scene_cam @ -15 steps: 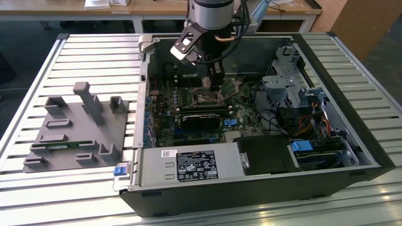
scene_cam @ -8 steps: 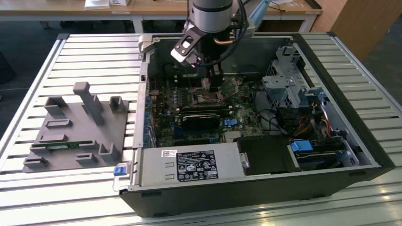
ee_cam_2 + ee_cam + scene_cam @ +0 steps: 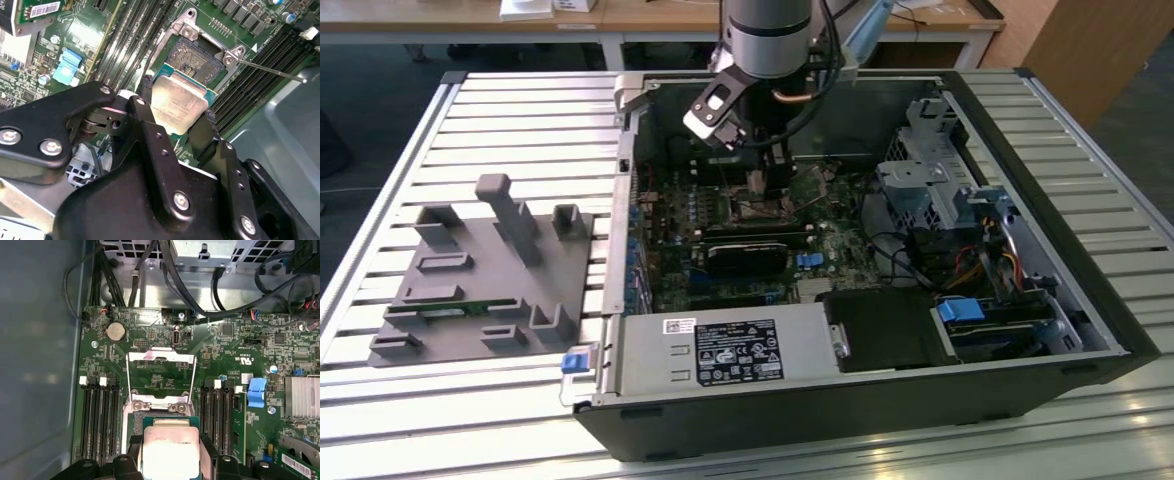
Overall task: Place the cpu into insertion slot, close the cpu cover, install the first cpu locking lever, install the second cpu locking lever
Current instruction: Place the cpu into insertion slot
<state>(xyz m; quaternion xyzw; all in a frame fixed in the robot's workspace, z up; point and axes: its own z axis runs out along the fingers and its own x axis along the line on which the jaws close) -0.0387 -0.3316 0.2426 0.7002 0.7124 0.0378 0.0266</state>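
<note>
1. Pinching the cpu (image 3: 180, 102) by its edges, the fingers (image 3: 145, 100) hold it just beside the slot (image 3: 197, 57), not yet seated.
2. Beyond the fingers, the cover (image 3: 160, 356) stands open; closing it and both levers (image 3: 270, 70) are left.

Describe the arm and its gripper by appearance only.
The arm is a silver-grey cylinder with a darker band, and a dark cable loops beside it. The gripper is matte black: flat linkage plates fastened with silver screws, ending in two narrow black fingers.

silver-grey cpu (image 3: 170, 450); black pincer (image 3: 177, 107); green circuit board (image 3: 230, 352); blue clip (image 3: 256, 391).
</note>
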